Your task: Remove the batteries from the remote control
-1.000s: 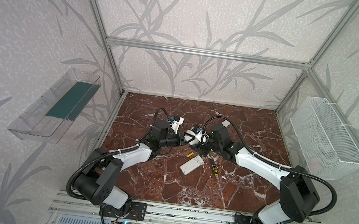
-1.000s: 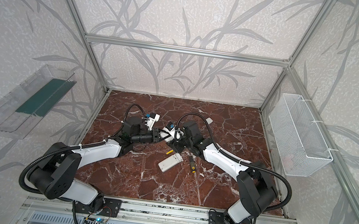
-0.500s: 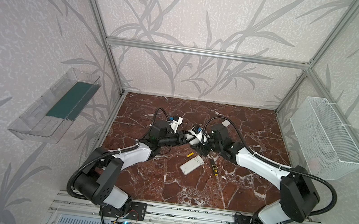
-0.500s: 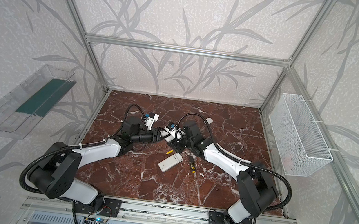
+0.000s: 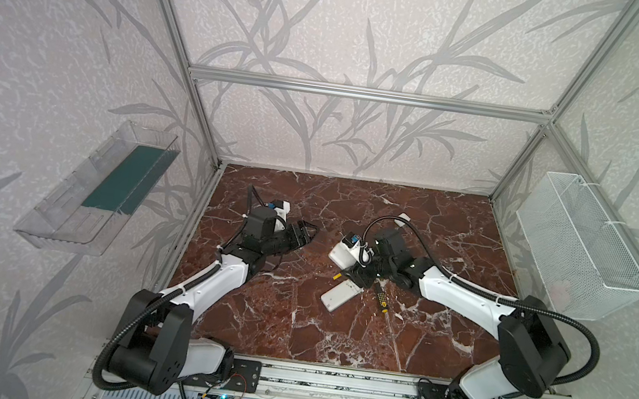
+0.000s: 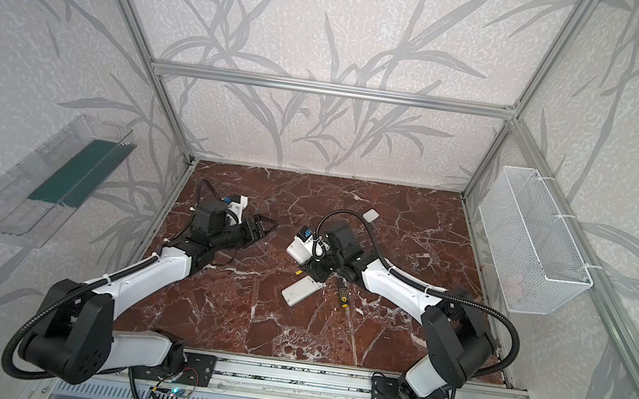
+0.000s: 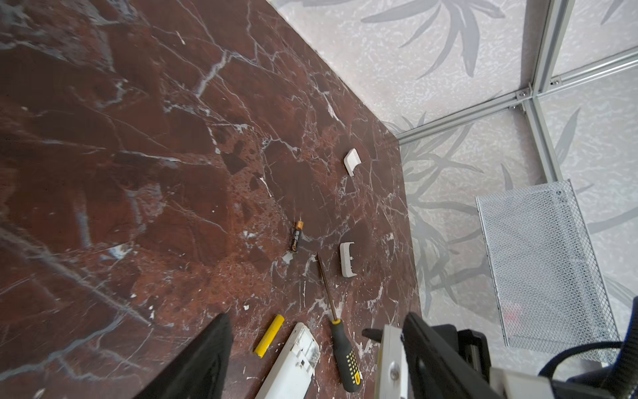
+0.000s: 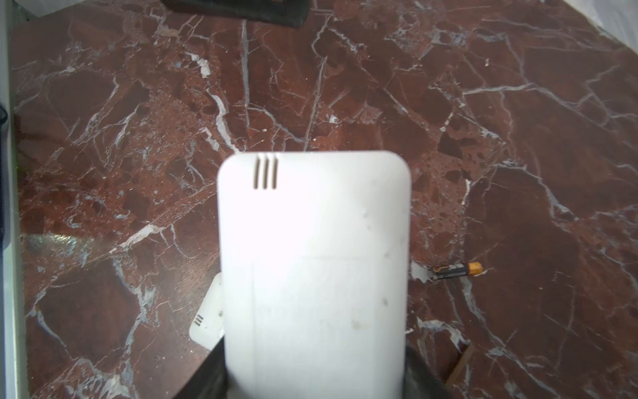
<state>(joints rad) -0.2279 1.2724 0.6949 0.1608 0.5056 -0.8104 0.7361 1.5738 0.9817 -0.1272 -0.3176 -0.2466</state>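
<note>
Right wrist view: our right jaws clamp a white rounded plastic remote (image 8: pixel 314 259); left wrist view: our left jaws stand wide apart.

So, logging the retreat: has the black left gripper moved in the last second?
Yes: the left gripper pulled back leftward, away from the flat white remote.

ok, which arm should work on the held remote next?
Left, probably: left fingers are open and empty, pointed that way. Right fingers are shut on the remote, so that arm can only hold it.
</note>
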